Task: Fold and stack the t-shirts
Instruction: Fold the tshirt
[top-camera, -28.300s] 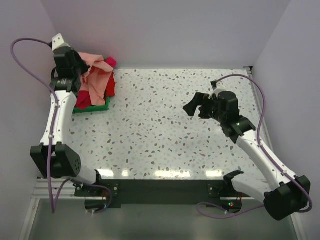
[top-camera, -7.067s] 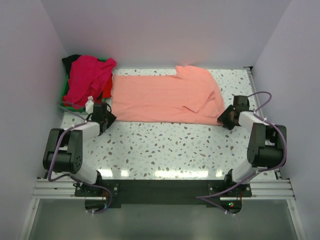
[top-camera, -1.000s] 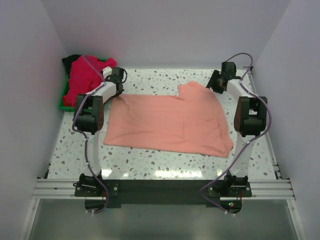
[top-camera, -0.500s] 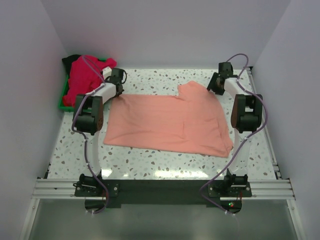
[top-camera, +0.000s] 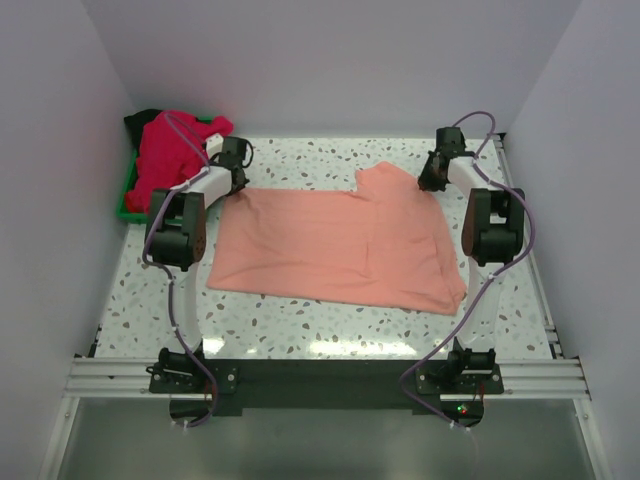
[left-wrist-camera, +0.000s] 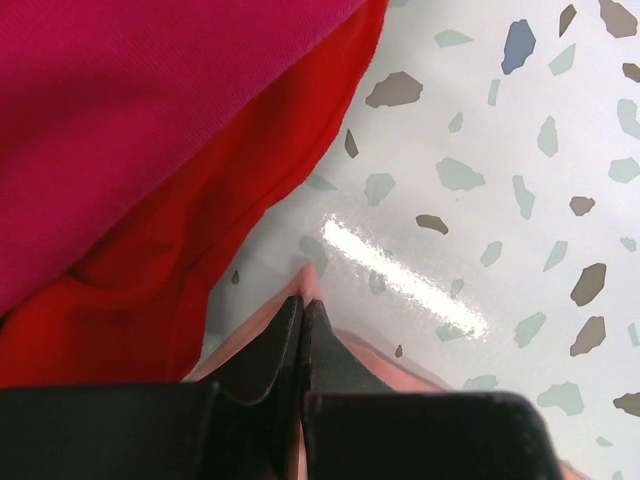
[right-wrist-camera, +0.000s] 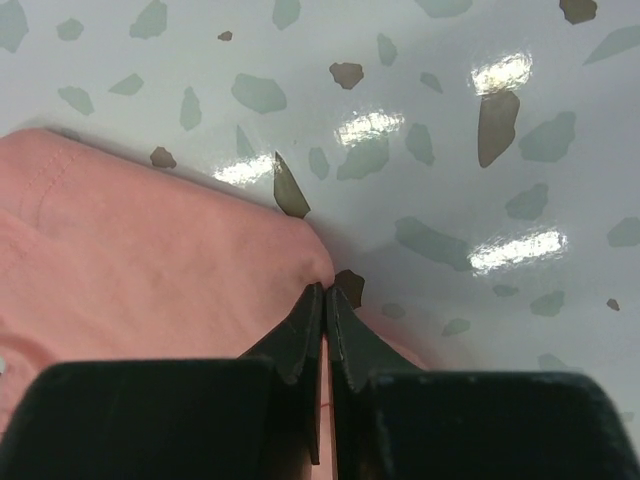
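A salmon-pink t-shirt (top-camera: 340, 243) lies spread flat on the speckled table. At its far left corner my left gripper (top-camera: 236, 182) is shut on the cloth; the left wrist view shows the pink edge (left-wrist-camera: 310, 283) pinched between the black jaws of that gripper (left-wrist-camera: 303, 303). My right gripper (top-camera: 430, 180) is shut on the shirt's far right corner, and the right wrist view has the pink fabric (right-wrist-camera: 170, 250) bunched at the closed tips of the gripper (right-wrist-camera: 324, 291). Magenta (top-camera: 170, 150), red (left-wrist-camera: 200, 250) and black (top-camera: 143, 118) t-shirts lie heaped at the far left.
A green tray (top-camera: 128, 200) under the heap of shirts sits in the far left corner. White walls close in the table on the left, back and right. Both arms reach from the near edge along the table's sides.
The right gripper has shifted a little and closed on the shirt's far right corner. The left gripper has closed on the far left corner. The shirt has not moved.
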